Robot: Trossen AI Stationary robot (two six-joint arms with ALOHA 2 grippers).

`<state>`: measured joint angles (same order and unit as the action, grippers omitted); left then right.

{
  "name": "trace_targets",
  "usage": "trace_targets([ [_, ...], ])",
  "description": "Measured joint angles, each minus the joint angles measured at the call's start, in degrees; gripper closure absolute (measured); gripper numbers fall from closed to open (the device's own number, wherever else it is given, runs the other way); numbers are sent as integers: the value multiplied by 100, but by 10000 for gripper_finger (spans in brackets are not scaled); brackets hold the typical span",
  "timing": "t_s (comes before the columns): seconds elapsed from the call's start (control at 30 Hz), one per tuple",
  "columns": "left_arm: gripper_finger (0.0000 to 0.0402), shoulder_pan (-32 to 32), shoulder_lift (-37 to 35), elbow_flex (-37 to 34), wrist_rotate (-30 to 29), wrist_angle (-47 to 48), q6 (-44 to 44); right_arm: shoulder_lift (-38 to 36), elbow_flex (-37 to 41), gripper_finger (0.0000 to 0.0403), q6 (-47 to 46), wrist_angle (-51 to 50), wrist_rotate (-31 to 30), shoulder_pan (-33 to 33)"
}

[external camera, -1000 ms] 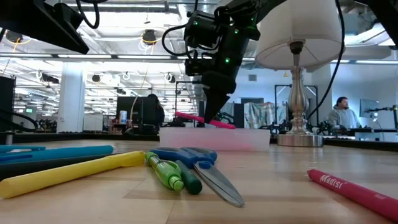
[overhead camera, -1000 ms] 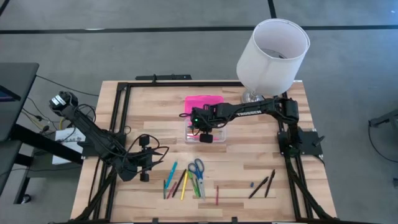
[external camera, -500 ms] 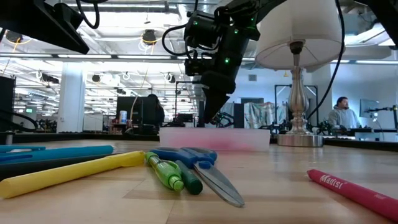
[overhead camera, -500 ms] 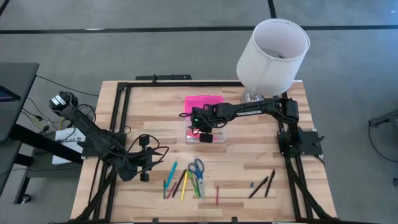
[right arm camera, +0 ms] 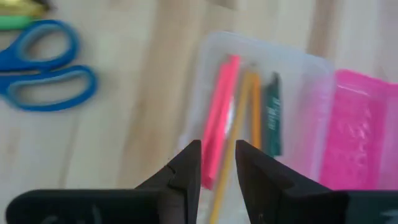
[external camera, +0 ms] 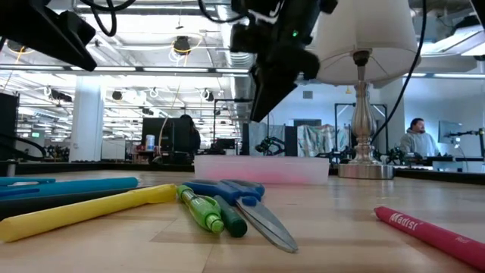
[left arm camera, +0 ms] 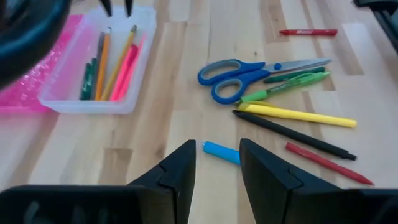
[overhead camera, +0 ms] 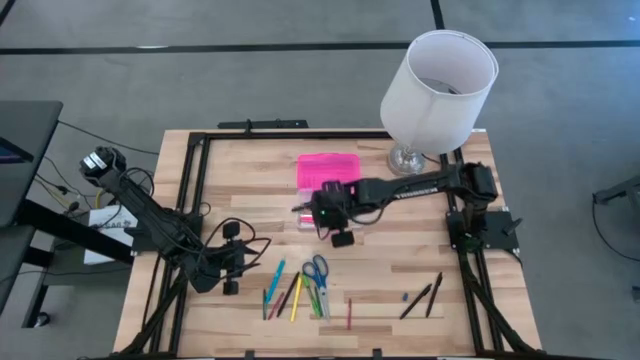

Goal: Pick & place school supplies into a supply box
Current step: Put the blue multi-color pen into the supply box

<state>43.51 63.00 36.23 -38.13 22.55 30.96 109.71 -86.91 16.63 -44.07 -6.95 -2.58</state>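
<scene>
Two dark arms share a wooden table (overhead camera: pixel 400 270) seen from above: the right gripper (overhead camera: pixel 340 236) hangs empty near the frame's centre, at the lower edge of the supply box (overhead camera: pixel 328 185) with its pink lid folded open, while the left gripper (overhead camera: pixel 232 280) waits at lower left, beside a fan of school supplies (overhead camera: pixel 298 290) that includes blue-handled scissors (overhead camera: pixel 316 268).

Low view: the right gripper (external camera: pixel 261 106) hovers at upper centre, clear above the box (external camera: pixel 261 168); a yellow pen (external camera: pixel 83 211) lies in the foreground.

Left wrist view: its fingers (left arm camera: pixel 177 177) stand parted, empty, with a blue pen (left arm camera: pixel 221 152) showing between them.

Right wrist view: spread fingers (right arm camera: pixel 186 168) frame a pink pen (right arm camera: pixel 221 112) lying in the box's clear base.
</scene>
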Motion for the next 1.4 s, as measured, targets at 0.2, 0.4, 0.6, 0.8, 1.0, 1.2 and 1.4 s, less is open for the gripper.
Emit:
trace_targets([
  [0.2,281,56,0,-167,562,-249,153,2,0,310,-112,-448,-3,-500],
  [0.4,281,54,1,-827,938,-1057,340,2,0,310,-387,-503,-44,-1029],
  [0.6,281,52,335,-1412,1067,-2056,419,2,0,310,-932,-549,-183,-1571],
  [0.8,281,49,1272,-1460,1090,-2835,9,2,0,322,-1388,-530,-910,-2238],
  [1.0,281,27,1957,-1458,1143,-3644,-374,2,0,336,-1781,-425,-1549,-2881],
  [1.2,281,-110,2224,-1458,1247,-3975,-461,6,0,339,-2482,-346,-2156,-3382],
  [1.4,281,-333,2610,-1456,1642,-4505,-680,31,125,340,-2869,-155,-2768,-3857],
])
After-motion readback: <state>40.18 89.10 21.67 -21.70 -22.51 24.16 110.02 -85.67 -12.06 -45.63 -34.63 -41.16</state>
